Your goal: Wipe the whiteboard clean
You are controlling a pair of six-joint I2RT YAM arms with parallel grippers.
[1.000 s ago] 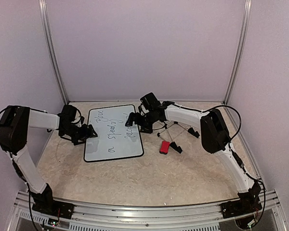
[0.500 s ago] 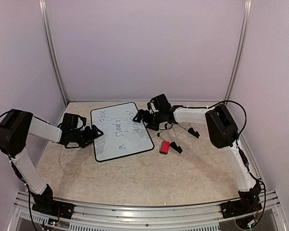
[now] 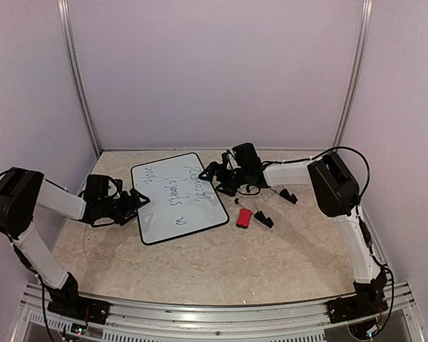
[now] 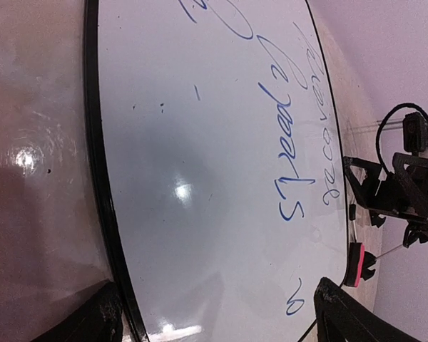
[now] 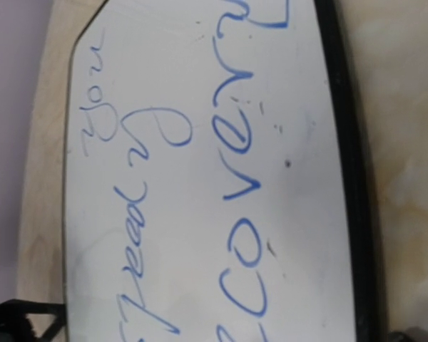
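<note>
Both spread, left pincer (image 3: 137, 201) and right pincer (image 3: 209, 173) flank whiteboard (image 3: 180, 206) reading "speedy recovery".

The widest way in is the near half of the desk (image 3: 200, 274), an open stretch between the arm bases and the whiteboard (image 3: 182, 206). The board's face is open from above. Its left edge is taken by the left hand (image 3: 140, 199), held low with fingers spread wide. The right hand (image 3: 205, 172), also spread, crowds the far right corner. Just right of the board lies a red eraser (image 3: 244, 217) with a small black piece (image 3: 264, 221) beside it and another black piece (image 3: 288, 196) farther back, which narrows that side. Only a thin strip of desk runs between the board and the back wall (image 3: 214, 78).
</note>
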